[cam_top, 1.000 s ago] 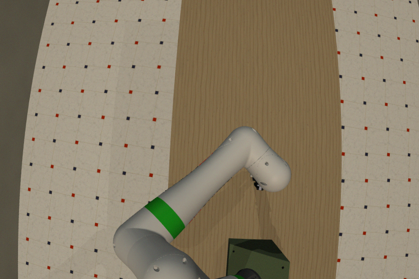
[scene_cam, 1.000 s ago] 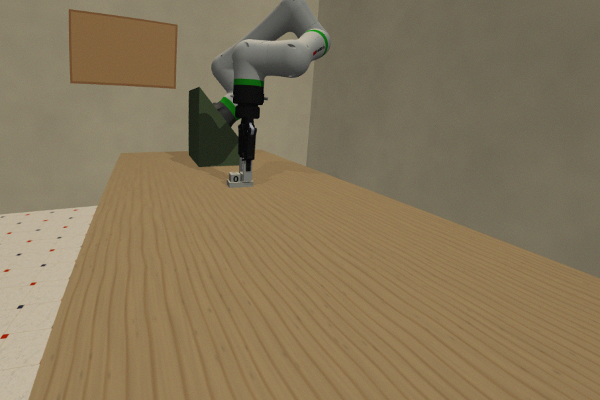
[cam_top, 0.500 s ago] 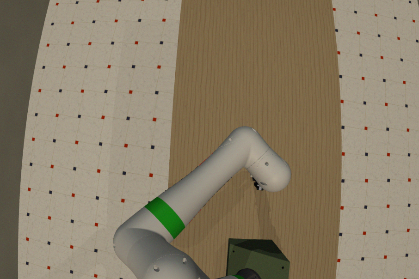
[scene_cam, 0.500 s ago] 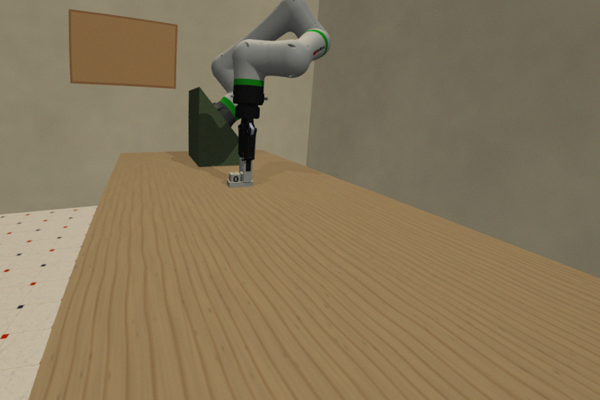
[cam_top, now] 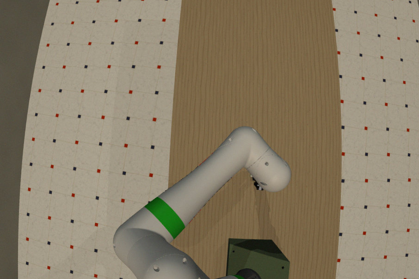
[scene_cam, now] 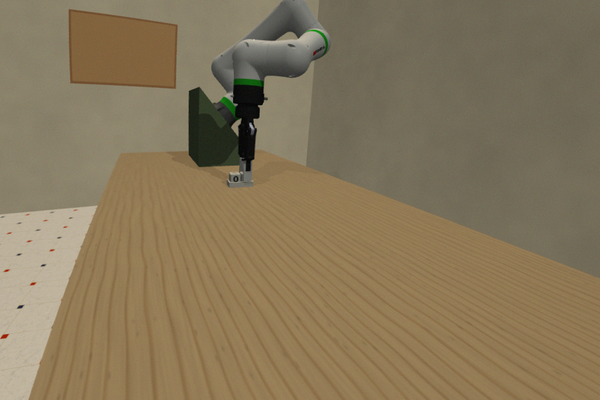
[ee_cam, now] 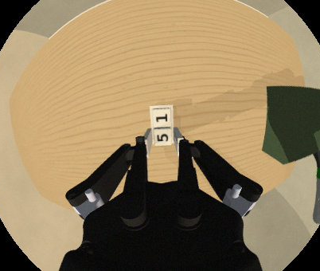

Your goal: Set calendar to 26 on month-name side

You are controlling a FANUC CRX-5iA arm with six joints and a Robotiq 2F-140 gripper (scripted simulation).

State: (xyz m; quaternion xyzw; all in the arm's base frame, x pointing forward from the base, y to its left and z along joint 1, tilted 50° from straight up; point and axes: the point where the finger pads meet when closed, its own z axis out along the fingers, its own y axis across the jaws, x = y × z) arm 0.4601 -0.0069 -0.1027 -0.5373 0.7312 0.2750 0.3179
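A small light tray (scene_cam: pixel 240 184) (ee_cam: pixel 151 119) stands on the table with two white cubes side by side in it. The cube on the left in the exterior view (scene_cam: pixel 234 177) shows an upright 0 there, and the same cube (ee_cam: pixel 161 118) shows a 1 on top in the wrist view. The other cube (ee_cam: pixel 162 138) shows a 5 on top. My gripper (scene_cam: pixel 246 176) (ee_cam: pixel 162 134) points down, its fingers astride the 5-topped cube with narrow gaps visible, so it looks open. The near finger hides that cube's front in the exterior view. No month name is readable.
The wooden table (cam_top: pixel 257 66) (scene_cam: pixel 291 264) carries the tray. The dark green wedge-shaped base (cam_top: pixel 258 257) (scene_cam: pixel 208 138) (ee_cam: pixel 298 119) stands behind the tray in the exterior view. The arm (cam_top: pixel 209 174) covers the tray in the top view.
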